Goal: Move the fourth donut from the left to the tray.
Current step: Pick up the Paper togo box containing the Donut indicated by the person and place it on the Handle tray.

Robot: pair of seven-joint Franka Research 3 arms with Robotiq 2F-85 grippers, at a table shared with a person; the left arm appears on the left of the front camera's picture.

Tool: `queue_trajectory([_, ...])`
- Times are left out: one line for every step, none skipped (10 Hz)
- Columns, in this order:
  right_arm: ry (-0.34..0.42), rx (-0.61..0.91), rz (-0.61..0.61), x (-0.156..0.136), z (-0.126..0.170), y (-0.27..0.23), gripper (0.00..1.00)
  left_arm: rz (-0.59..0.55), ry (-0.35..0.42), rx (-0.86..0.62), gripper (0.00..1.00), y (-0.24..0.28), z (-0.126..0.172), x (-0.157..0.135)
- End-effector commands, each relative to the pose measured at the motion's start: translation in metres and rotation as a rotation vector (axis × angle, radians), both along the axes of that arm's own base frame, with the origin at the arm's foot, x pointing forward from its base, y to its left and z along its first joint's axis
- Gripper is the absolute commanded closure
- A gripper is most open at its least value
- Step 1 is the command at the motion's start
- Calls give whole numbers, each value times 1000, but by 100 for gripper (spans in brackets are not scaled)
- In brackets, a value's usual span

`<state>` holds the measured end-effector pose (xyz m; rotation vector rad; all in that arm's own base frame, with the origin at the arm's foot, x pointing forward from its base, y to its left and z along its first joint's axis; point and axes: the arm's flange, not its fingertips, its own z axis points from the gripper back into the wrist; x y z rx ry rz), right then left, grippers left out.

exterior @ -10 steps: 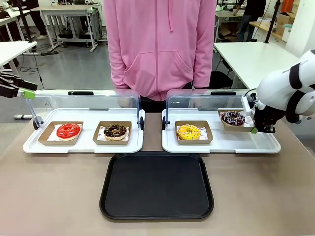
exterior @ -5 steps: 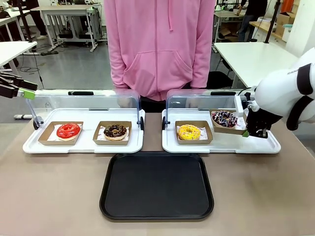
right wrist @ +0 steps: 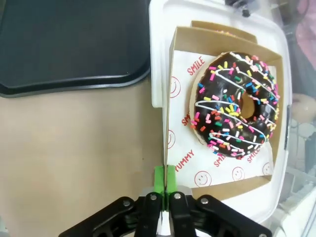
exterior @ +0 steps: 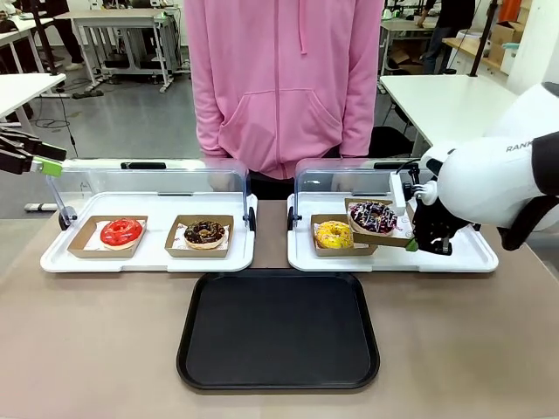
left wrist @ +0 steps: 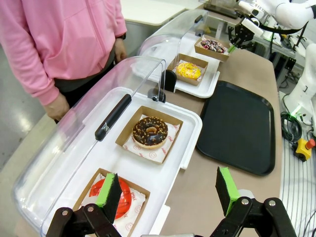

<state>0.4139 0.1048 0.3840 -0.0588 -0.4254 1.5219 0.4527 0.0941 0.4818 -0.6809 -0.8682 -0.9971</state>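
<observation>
The fourth donut [exterior: 374, 216] hangs in its cardboard holder above the right white tray [exterior: 472, 255], overlapping the yellow donut [exterior: 335, 234]; the black tray [exterior: 278, 330] lies on the counter [exterior: 96, 340] nearer the robot. The right pincer [exterior: 412, 237] is clamped on the holder's edge. The left pincer [left wrist: 168, 190] stands apart, above the red donut [left wrist: 112, 193]

A robotics lab or test workspace set up like a bakery counter. Bare white worktables [exterior: 445, 100] stand on a grey floor behind, cables [exterior: 79, 87] trail there, and donuts sit in lidded white display trays [exterior: 148, 253].
</observation>
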Motion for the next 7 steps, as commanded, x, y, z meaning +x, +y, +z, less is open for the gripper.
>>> queue_trajectory([1,-3,-25,4,-2,-14,98,-2,0,-8,0,-1,1,-1])
queue_trajectory([1,-3,-25,4,-2,-14,98,-2,0,-8,0,-1,1,-1])
queue_trajectory([1,-3,-25,4,-2,-14,98,-2,0,-8,0,-1,1,-1])
queue_trajectory([7,1,-19,3,-3,-12,98,-2,0,-8,0,-1,1,-1])
queue_trajectory([-23,-62,3,-14,-2,9,98,-2,0,-8,0,-1,1,-1])
queue_trajectory([-48,-65,-21,-32,-1,33,98,-2,0,-8,0,-1,1,-1])
queue_trajectory([-71,-67,-39,-51,-2,57,98,-2,0,-8,0,-1,1,-1])
